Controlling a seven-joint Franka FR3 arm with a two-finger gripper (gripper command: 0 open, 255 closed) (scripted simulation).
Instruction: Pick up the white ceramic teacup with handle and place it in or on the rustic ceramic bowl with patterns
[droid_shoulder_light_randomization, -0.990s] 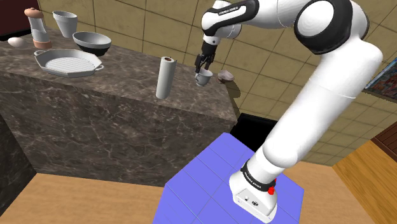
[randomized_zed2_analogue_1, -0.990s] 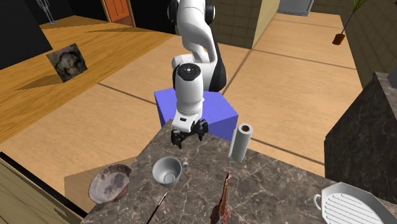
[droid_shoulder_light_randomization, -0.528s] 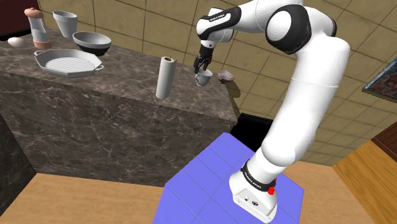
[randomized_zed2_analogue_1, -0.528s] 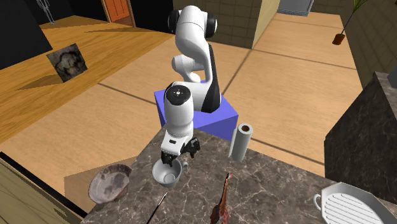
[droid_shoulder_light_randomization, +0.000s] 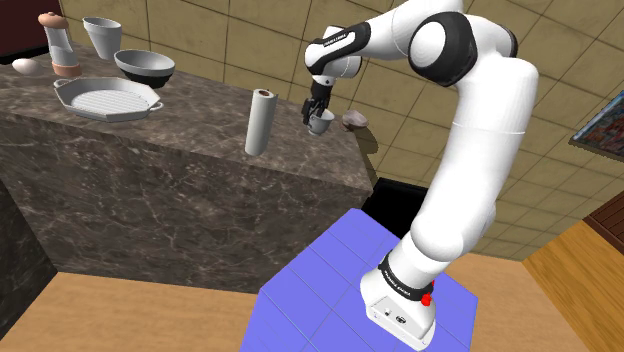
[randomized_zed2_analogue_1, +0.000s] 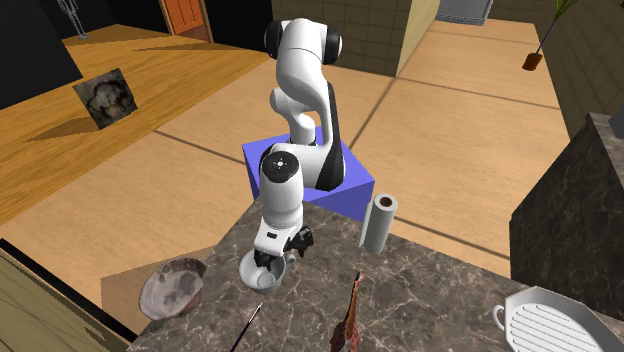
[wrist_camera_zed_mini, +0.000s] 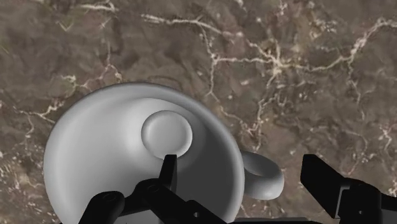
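Grasp step | fingers (wrist_camera_zed_mini: 326, 184) apart, straddling the white cup's (wrist_camera_zed_mini: 114, 146) wall beside its handle, near the table (randomized_zed2_analogue_1: 440, 290) edge | next likely: clamp, lift, carry to bowl (randomized_zed2_analogue_1: 172, 288) at the corner.

Gripper (randomized_zed2_analogue_1: 276, 256) lowered onto the teacup (randomized_zed2_analogue_1: 259, 279).
A second ago it hovered short of the cup, above the surface (randomized_zed2_analogue_1: 430, 290). Now it has come forward and down to the rim, with its open fingers straddling the wall on the handle side, one inside the cup. The arm (droid_shoulder_light_randomization: 480, 130) has swung more upright.
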